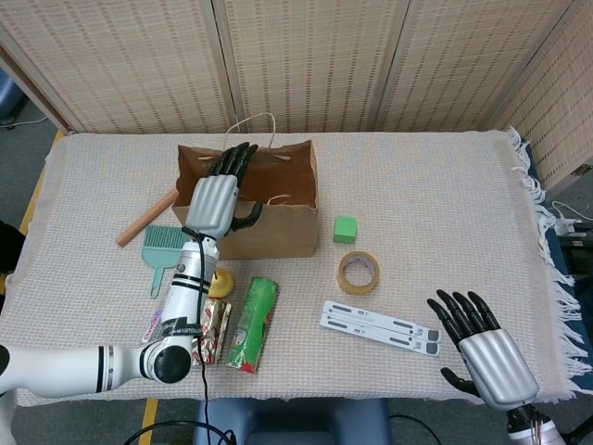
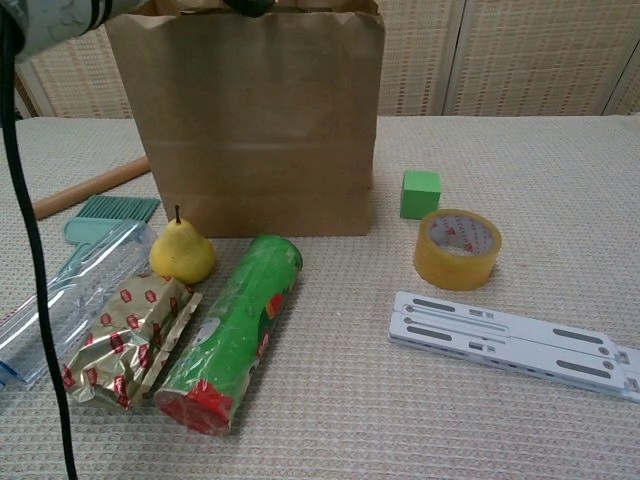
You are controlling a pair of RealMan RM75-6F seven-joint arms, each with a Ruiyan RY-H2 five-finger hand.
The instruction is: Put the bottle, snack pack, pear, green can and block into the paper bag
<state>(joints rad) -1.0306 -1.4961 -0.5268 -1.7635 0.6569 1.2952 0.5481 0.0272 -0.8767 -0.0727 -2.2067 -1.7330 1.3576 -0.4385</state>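
Woven-cloth table (image 1: pixel 435 204). Hovering my left hand (image 1: pixel 215 197) over bag (image 2: pixel 250 130) mouth, fingers spread, holding nothing. Pear (image 2: pixel 182 251), can (image 2: pixel 232 325), snack pack (image 2: pixel 128 340), bottle (image 2: pixel 60 300), block (image 2: pixel 420 193) waiting outside. Resting my right hand (image 1: pixel 482 345) open.

brown paper bag (image 2: pixel 260 130): matt kraft paper, lightly creased
green cylindrical can (image 2: pixel 235 325): glossy printed surface
gold-and-red snack pack (image 2: pixel 125 340): crinkled shiny foil
yellow pear (image 2: pixel 181 253): smooth, dull skin
small green block (image 2: pixel 420 193): matt, smooth
clear bottle (image 2: pixel 60 300): transparent ribbed plastic
beige tablecloth (image 2: pixel 560 220): coarse woven cloth
tan tape roll (image 2: pixel 457 248): glossy
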